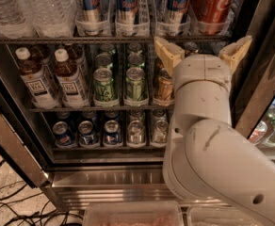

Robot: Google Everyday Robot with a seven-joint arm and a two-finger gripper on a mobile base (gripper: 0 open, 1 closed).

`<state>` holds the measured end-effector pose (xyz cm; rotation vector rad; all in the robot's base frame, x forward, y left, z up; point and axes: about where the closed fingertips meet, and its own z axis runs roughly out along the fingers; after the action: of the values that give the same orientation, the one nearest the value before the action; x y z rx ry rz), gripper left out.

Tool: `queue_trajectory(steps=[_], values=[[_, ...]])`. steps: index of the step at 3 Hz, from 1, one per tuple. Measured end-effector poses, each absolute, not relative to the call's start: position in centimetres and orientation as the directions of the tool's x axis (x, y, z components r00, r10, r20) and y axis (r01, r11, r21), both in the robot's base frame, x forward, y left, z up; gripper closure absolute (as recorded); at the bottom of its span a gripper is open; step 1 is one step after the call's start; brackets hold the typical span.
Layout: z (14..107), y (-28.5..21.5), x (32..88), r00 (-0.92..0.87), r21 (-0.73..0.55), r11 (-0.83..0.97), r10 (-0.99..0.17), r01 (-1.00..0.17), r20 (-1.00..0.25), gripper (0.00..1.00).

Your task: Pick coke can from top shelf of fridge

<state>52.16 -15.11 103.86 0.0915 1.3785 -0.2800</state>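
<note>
Top shelf, rightmost lane: coke can stands upright in its clear tray, long axis vertical, base down on the rack. Its upper end is cut off by the frame edge, so I can't tell where the tab points. White script runs up the red side that faces the camera. To its left sit three blue-and-silver cans, then water bottles.

Gripper is just below the can, level with the shelf's front rail and pointing up and into the fridge. Its tan fingers are spread wide with nothing between them, no contact with the can. The can sits above the gap between them. The white arm covers the right side of the middle rack.

Middle rack holds white-capped bottles, green cans and a gold can just beside the left finger.
</note>
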Motion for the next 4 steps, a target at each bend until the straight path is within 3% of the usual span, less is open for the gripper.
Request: queue_trajectory(steps=[3,4], values=[[104.9,-16.7,53.4,0.19,-0.057,0.956,-0.116,0.288,-0.975,0.0],[104.9,-16.7,53.4,0.19,-0.057,0.956,-0.115,0.288,-0.975,0.18]])
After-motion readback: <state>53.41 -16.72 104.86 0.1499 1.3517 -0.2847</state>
